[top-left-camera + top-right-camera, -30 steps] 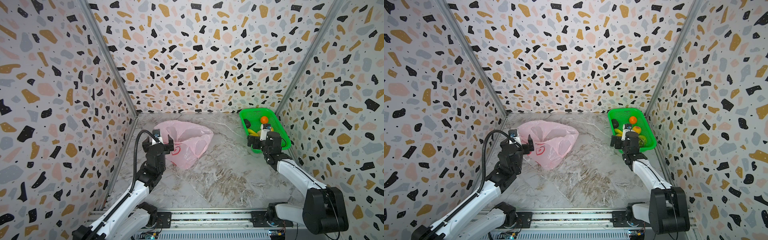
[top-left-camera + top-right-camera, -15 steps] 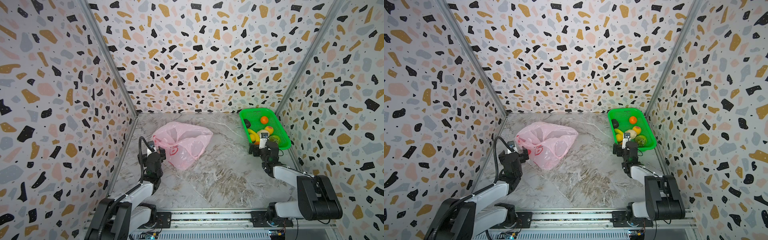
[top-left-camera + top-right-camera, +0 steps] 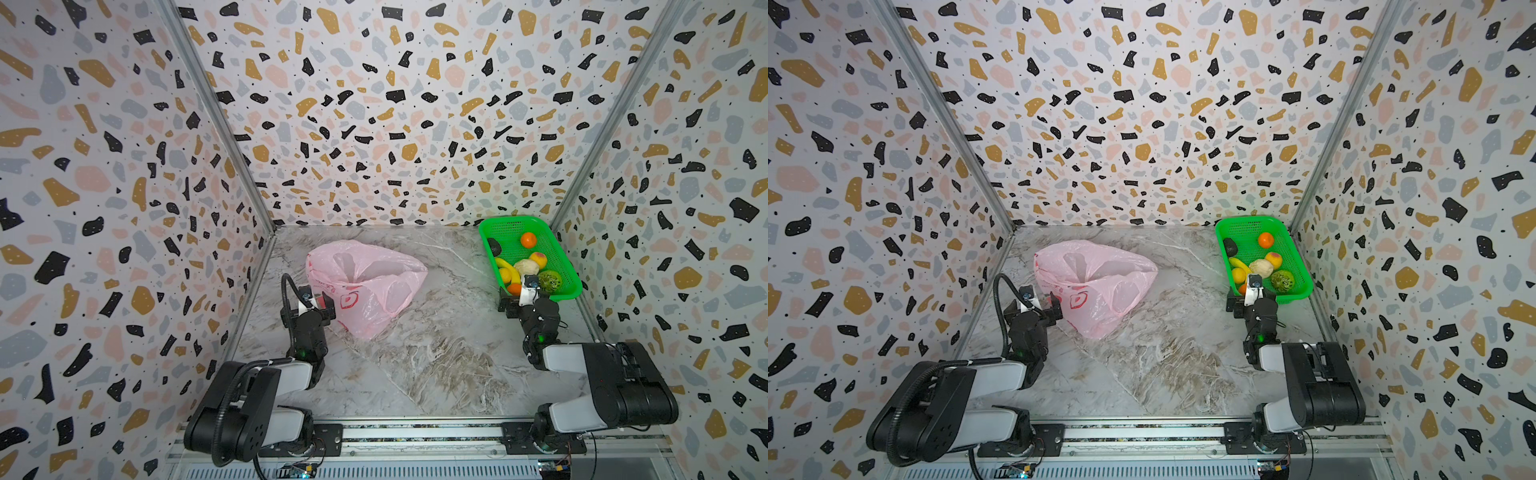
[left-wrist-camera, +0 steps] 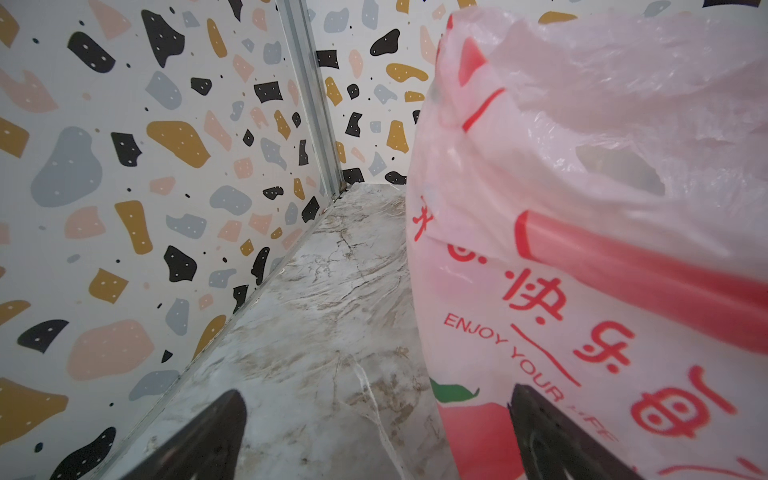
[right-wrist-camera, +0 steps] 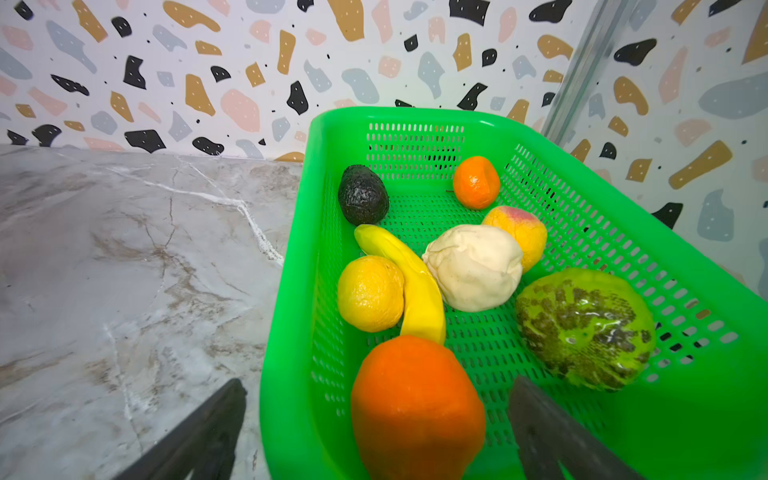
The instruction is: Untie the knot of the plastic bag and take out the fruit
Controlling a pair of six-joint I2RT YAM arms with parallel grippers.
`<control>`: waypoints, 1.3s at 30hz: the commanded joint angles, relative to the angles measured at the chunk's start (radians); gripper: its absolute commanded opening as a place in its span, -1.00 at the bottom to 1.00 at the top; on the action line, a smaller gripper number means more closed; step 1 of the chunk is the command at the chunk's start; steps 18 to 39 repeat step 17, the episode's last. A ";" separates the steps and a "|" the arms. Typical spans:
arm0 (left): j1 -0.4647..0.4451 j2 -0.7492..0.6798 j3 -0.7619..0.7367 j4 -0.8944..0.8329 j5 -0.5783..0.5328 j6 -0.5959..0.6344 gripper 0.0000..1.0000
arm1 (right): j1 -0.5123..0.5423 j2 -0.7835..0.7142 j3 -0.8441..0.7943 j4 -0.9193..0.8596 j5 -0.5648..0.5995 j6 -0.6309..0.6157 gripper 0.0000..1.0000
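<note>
Snags worry me: both spread empty, left gripper (image 4: 376,392) may drag the plastic bag (image 4: 582,124) ahead; right gripper (image 5: 376,381) may clip the basket (image 5: 282,291).

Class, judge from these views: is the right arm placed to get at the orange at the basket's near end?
Probably yes. The right gripper is open and the orange lies just ahead, uncovered. But the basket wall stands between the fingers, so one must clear the rim.
</note>
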State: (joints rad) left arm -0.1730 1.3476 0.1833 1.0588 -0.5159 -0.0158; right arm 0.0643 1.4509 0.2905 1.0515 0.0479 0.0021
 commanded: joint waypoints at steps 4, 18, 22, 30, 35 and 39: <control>0.006 0.031 -0.025 0.148 -0.033 -0.016 0.99 | 0.022 0.025 -0.064 0.148 -0.002 -0.021 0.98; 0.010 0.037 -0.027 0.158 -0.037 -0.024 0.99 | 0.034 0.038 -0.089 0.202 0.032 -0.024 0.98; 0.010 0.037 -0.027 0.158 -0.037 -0.024 0.99 | 0.034 0.038 -0.089 0.202 0.032 -0.024 0.98; 0.010 0.037 -0.027 0.158 -0.037 -0.024 0.99 | 0.034 0.038 -0.089 0.202 0.032 -0.024 0.98; 0.010 0.037 -0.027 0.158 -0.037 -0.024 0.99 | 0.034 0.038 -0.089 0.202 0.032 -0.024 0.98; 0.010 0.037 -0.027 0.158 -0.037 -0.024 0.99 | 0.034 0.038 -0.089 0.202 0.032 -0.024 0.98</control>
